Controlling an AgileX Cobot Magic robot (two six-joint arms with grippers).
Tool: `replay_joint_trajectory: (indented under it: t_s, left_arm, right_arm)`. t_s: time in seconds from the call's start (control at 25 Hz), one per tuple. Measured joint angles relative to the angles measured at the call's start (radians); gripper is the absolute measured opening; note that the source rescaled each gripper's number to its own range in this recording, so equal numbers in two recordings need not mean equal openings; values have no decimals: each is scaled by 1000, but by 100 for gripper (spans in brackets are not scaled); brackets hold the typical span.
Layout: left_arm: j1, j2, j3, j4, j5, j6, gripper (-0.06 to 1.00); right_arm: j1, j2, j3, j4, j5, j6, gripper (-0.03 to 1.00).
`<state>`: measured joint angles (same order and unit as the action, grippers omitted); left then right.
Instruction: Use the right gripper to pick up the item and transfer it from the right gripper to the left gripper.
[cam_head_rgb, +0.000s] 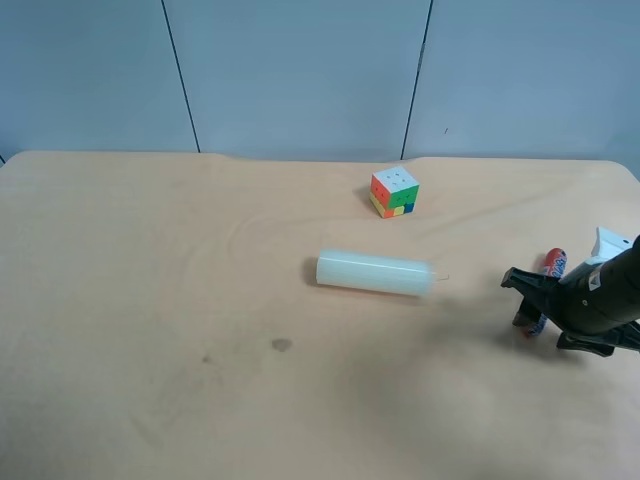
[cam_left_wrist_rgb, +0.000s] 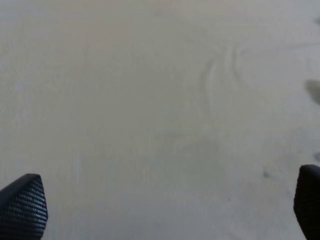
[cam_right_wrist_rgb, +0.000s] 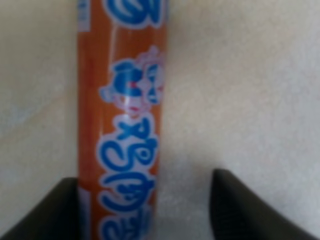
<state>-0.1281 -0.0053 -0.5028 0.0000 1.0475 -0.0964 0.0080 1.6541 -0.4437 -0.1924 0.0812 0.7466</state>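
Observation:
The item is an orange-red snack stick with blue lettering (cam_right_wrist_rgb: 125, 125), lying on the tan tablecloth at the exterior high view's right (cam_head_rgb: 553, 262). My right gripper (cam_right_wrist_rgb: 145, 205) is open and low over the stick, one dark finger on each side. One finger is right against the stick; the other stands well apart from it. In the exterior high view the right gripper (cam_head_rgb: 520, 300) covers the stick's middle. My left gripper (cam_left_wrist_rgb: 165, 205) is open and empty over bare cloth; only its two fingertips show. The left arm is out of the exterior high view.
A pale green-white cylinder (cam_head_rgb: 375, 272) lies on its side near the table's middle. A Rubik's cube (cam_head_rgb: 394, 191) stands behind it. The tan cloth (cam_head_rgb: 150, 300) has small stains and wrinkles. Blue wall panels stand behind the table.

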Motion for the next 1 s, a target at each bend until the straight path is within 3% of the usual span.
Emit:
replay_joint_trajectory:
  t_s: [0.32, 0.76, 1.0]
  left_arm:
    - [0, 0, 0, 0, 0, 0, 100]
    - [0, 0, 0, 0, 0, 0, 100]
    - [0, 0, 0, 0, 0, 0, 100]
  right_arm:
    - [0, 0, 0, 0, 0, 0, 2]
    - [0, 0, 0, 0, 6, -50, 1]
    - [0, 0, 0, 0, -3, -132, 1]
